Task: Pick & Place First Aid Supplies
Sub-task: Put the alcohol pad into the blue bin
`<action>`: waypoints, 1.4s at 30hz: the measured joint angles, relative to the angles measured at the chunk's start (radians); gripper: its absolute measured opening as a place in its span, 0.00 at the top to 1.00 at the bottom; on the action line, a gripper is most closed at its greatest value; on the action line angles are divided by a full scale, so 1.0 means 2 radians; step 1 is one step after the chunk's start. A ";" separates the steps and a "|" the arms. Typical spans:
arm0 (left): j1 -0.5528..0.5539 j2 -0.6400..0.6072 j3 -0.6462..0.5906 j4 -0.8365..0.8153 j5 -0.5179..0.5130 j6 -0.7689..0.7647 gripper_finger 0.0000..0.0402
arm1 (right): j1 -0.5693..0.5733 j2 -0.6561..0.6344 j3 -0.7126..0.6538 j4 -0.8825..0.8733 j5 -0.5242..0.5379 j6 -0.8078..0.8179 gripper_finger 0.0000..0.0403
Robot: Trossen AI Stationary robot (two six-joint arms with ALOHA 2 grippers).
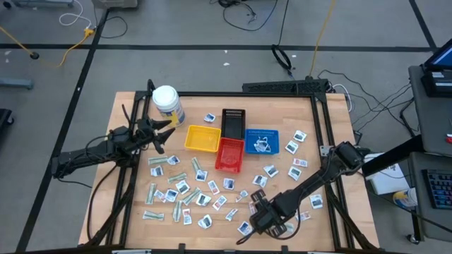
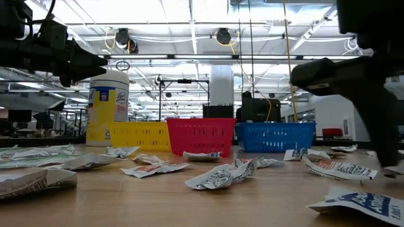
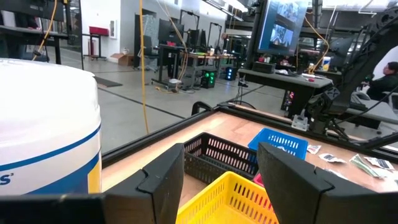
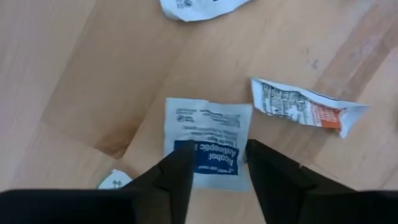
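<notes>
Many small flat first aid packets [image 1: 185,190] lie scattered on the wooden table. My right gripper [image 1: 258,216] points down near the table's front edge, right of the middle. In its wrist view it [image 4: 217,169] stands open, one finger on each side of a white square packet with blue print [image 4: 208,140] that lies flat on the wood. A white slip with a red mark [image 4: 305,106] lies beside it. My left gripper [image 1: 159,134] waits at the left, level and open [image 3: 221,180], beside the white jar [image 1: 167,101], with nothing between its fingers. My right gripper comes at the blue-printed packet from above, and its fingers [image 4: 177,171] stand at the packet's two side edges [image 4: 239,163]. Whether they touch the packet I cannot tell. The packet lies flat on the table.
A yellow tray [image 1: 203,138], a black tray [image 1: 233,121], a red tray [image 1: 229,154] and a blue tray [image 1: 262,141] stand together in the middle of the table. More packets lie at the right [image 1: 296,149]. Black frame rails run along the table's sides.
</notes>
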 joint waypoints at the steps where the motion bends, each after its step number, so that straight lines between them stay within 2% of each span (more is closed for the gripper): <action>1: 0.000 0.000 0.000 0.000 0.000 0.000 0.48 | 0.000 0.000 0.000 0.000 0.000 0.000 0.69; 9: 0.000 0.000 0.000 0.000 0.000 0.000 0.48 | -0.001 0.001 0.000 0.002 -0.002 0.000 0.98; 16: 0.000 0.000 0.000 0.000 0.000 0.000 0.48 | -0.027 -0.030 0.002 -0.030 -0.019 0.001 0.99; 21: 0.000 0.000 0.000 0.000 0.000 0.000 0.48 | -0.060 -0.067 0.004 -0.062 -0.054 0.001 0.99; 31: 0.000 0.000 0.000 0.000 0.000 0.000 0.48 | -0.140 -0.118 0.004 -0.133 -0.053 -0.021 1.00; 42: 0.000 0.000 0.000 0.000 0.000 0.000 0.48 | -0.253 -0.118 0.004 -0.153 -0.054 -0.090 1.00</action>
